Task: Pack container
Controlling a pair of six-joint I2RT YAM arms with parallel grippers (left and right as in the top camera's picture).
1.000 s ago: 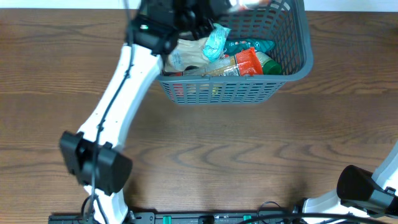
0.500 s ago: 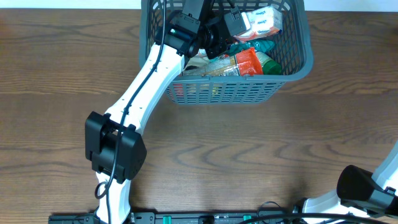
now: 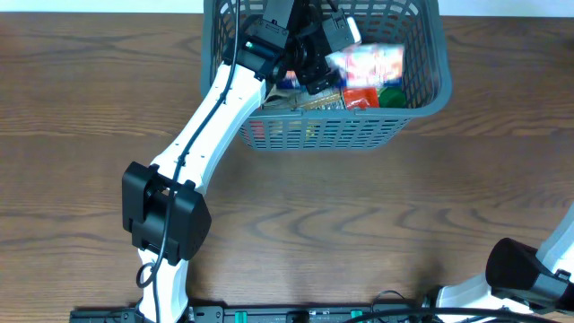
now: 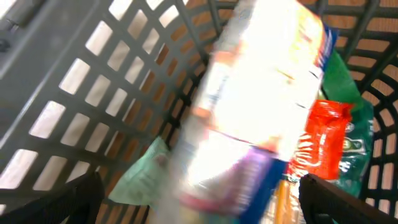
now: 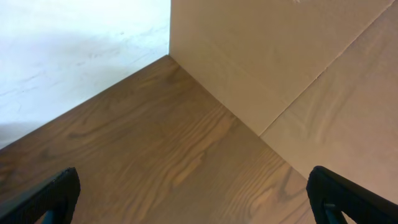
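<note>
Several packets (image 3: 368, 65) lie in the container (image 3: 323, 131), labels too blurred to read.

counter (image 3: 359, 206): brown wood grain | pale packet (image 3: 369, 65): blurred, lying over the red packet (image 3: 360, 97) | green packet (image 3: 393, 94): just beside the red one, partly covered

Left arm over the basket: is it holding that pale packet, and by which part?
Nothing is held. The left gripper stands wide open, clear of the blurred pale packet inside the container. The right gripper is open and empty too.
</note>
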